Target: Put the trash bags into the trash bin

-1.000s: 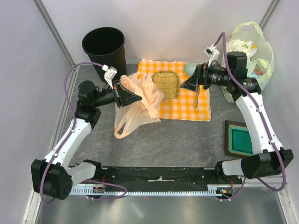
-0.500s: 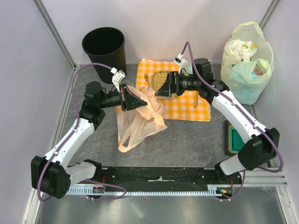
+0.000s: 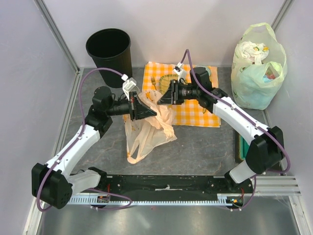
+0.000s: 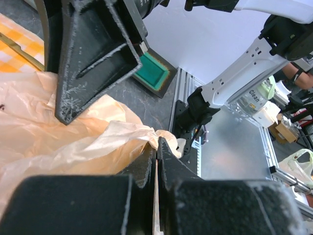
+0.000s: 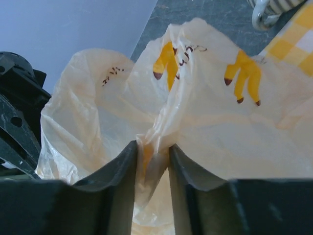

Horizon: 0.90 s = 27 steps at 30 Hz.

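Observation:
The trash bag (image 3: 146, 132), thin peach-orange plastic, hangs between both grippers over the grey table, its lower end drooping to the surface. My left gripper (image 3: 151, 113) is shut on its film, seen thin between the jaws in the left wrist view (image 4: 157, 147). My right gripper (image 3: 160, 100) faces it from the right, its jaws pinched on a bunched fold of the bag (image 5: 152, 147). The bag (image 5: 210, 112) fills the right wrist view, showing orange print. The black round trash bin (image 3: 108, 49) stands at the back left, open and apart from both grippers.
An orange-checked cloth (image 3: 195, 107) lies at the back centre with a bamboo basket (image 3: 168, 79) partly behind the right gripper. A pale green filled bag (image 3: 257, 68) sits at the back right. A green tray (image 4: 152, 71) lies at the right, near the right arm.
The right arm swung left from beside the green bag to the peach bag and its jaws closed on a fold. The left gripper carried the bag slightly right and nearer.

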Motion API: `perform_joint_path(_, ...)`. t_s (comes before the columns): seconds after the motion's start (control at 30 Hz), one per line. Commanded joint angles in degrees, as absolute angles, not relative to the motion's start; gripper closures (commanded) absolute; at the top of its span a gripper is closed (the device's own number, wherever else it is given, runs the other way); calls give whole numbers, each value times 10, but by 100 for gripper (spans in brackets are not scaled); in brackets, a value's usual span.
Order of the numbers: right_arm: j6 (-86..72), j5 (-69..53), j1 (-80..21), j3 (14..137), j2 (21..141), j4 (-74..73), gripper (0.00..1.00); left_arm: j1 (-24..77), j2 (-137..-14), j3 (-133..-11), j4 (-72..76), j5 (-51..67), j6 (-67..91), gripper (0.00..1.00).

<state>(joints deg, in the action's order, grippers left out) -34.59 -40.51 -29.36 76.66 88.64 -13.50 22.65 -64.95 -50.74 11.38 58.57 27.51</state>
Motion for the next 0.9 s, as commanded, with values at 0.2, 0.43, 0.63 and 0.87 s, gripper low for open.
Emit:
perform_joint_path(0.2,-283,-399,-183,791,849,-143,100,197,-578,-497,-28,572,156,98)
perform_joint_path(0.43,-301,-458,-57,810,814,-121,100,45,-560,-443,-181,573,64,98)
perform_joint_path(0.63,-338,-478,-44,778,775,-60,100,29,-585,-460,-231,610,4,98)
perform_joint_path(0.87,-343,-511,-49,751,750,-31,100,30,-577,-533,-213,629,20,25)
